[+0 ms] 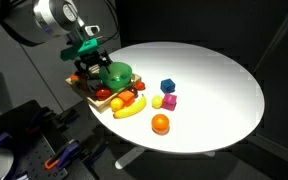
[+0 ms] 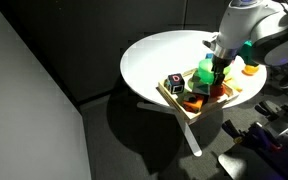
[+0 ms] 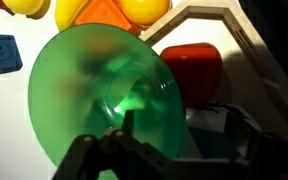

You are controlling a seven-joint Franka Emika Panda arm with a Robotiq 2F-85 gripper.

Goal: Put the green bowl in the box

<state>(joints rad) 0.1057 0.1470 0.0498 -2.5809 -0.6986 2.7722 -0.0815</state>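
our hand (image 3: 126,135) is open at the near rim of the green bowl (image 3: 99,85), 1 finger inside it. the bowl sits right under the hand, over the box (image 3: 219,25); whether it touches the floor we cannot tell. we should keep clear of the red toy (image 3: 191,68) beside the hand.

The green bowl (image 1: 117,73) is round, shiny and bright green. It is much bigger than the little things near it. Its open side faces up, and in the wrist view (image 3: 94,85) you can look right down inside it. It is in the box (image 1: 87,91), at the far side. The box is light wood, flat, with low walls (image 3: 219,18). It lies at the edge of the table (image 1: 219,85).
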